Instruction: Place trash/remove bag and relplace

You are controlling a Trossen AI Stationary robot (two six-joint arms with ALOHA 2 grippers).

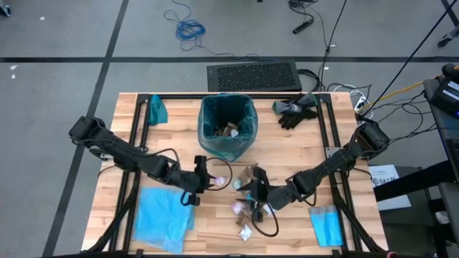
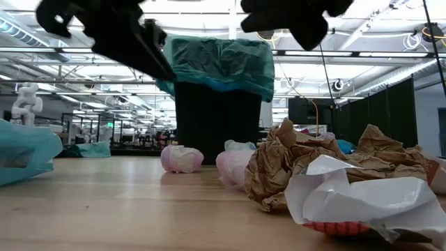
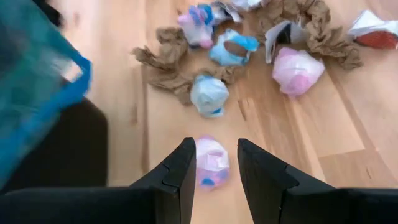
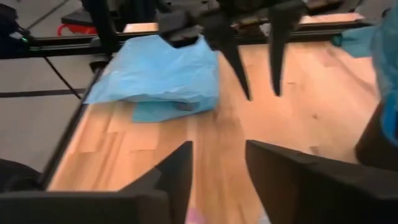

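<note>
Both grippers' jaws parted, empty, above the trash [image 1: 247, 211] on table [image 1: 287, 154].

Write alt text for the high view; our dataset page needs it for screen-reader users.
Two dark robot arms reach inward over a wooden table, the left gripper and right gripper either side of scattered crumpled trash. Behind stands a bin lined with a teal bag, some scraps inside. A light blue bag lies front left, black gloves back right.
</note>
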